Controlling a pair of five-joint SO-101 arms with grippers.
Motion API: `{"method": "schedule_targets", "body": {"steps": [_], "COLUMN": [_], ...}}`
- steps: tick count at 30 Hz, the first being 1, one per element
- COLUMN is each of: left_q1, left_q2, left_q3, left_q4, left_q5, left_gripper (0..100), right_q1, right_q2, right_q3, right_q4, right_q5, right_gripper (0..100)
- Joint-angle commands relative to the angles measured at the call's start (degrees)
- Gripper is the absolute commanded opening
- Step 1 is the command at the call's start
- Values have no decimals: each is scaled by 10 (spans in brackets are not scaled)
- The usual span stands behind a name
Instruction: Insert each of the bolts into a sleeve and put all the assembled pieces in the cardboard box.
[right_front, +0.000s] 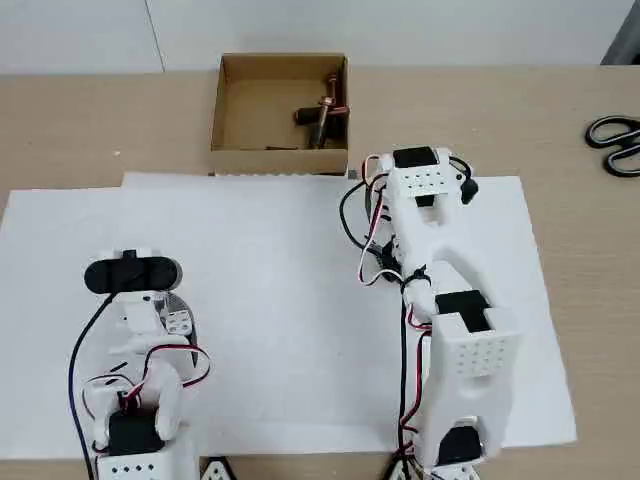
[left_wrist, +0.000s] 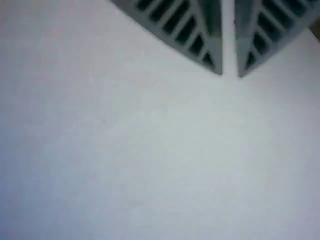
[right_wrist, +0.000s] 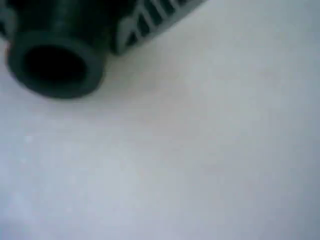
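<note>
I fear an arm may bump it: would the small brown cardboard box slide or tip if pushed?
Probably slides: the brown cardboard box sits low and wide on the wooden table. Its thin walls may flex. Metal pieces inside could roll.

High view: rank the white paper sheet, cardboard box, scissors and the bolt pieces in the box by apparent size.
1. white paper sheet
2. cardboard box
3. scissors and bolt pieces: these look about alike, and the scissors are cut off by the picture's edge, so I won't rank them.
</note>
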Motion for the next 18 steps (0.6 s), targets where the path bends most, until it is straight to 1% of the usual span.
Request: {"method": "schedule_targets", "body": {"steps": [1,6,10,18], "left_q1": [-4,-4,-4,-4], "left_q2": [-5,-5,-5,-5], "left_q3": [-2,-2,-2,-2], "left_q4": [-12,-12,-12,-12], "left_q5": [-2,-2,-3,-3], "left_gripper": [6,6,6,6], "right_q1": [8,6,6,9], "right_q2": [-4,-24,-96,-282], "right_q3": [-17,-87,-112,-96], "right_q4": [-5,67,66,72], "right_q5": [15,69,119,203], "right_gripper": [2,2,2,2]}}
